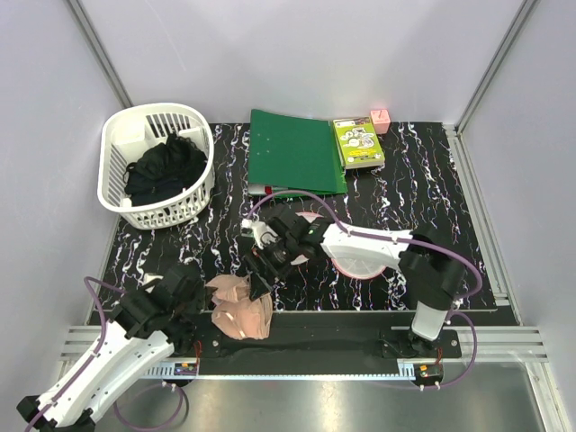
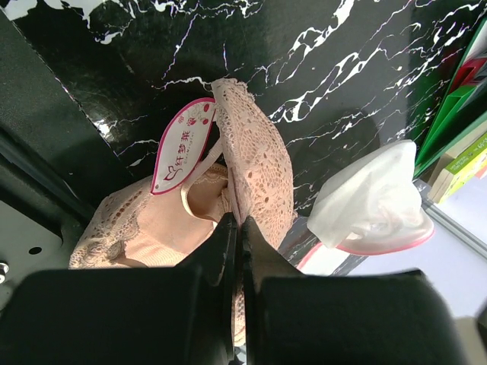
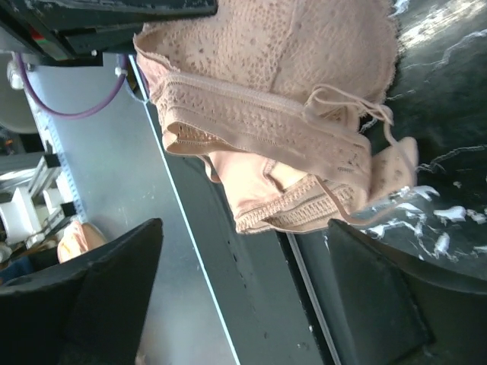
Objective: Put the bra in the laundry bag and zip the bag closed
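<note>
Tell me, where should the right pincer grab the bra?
Probably the flat lace band sticking out of the bra, coming from the side of the right pincer. It's a thin edge facing that pincer's open fingers, while the cups are bulky and the left pincer pinches the other side.

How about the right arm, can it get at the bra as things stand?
Likely yes. The right tool hangs open right by the bra, with nothing between them in its wrist view. The left tool is shut on part of it, so the right should take the free side.
</note>
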Controlling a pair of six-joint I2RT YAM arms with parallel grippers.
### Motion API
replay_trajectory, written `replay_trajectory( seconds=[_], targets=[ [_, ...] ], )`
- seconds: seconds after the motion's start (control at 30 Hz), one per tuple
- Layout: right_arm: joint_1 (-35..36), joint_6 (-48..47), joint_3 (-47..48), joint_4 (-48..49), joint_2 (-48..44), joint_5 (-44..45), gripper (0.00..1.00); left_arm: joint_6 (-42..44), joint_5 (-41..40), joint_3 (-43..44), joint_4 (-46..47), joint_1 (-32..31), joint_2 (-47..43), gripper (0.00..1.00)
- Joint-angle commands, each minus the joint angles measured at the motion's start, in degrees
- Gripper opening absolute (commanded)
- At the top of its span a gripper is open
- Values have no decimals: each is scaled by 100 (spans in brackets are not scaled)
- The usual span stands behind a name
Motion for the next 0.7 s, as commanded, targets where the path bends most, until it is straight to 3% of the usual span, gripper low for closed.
replay_trajectory(
  seconds=[0.0,0.4,0.53,0.57,0.67],
  targets=[
    [126,41,134,806,429,-329,100,-175,178,-2,-215,-23,103,0],
    [346,-170,627,964,1256,1876,100,-325,-173,103,-119,-23,-222,0],
    [355,-188,785,1465,1292,2228,66,-290,-402,182,275,-23,-178,0],
    [355,-171,846,1544,1327,2481,43,-263,-454,208,338,-23,-91,0],
    [346,-284,1145,1518,1345,3018,24,-220,-692,358,566,-23,137,0]
  ],
)
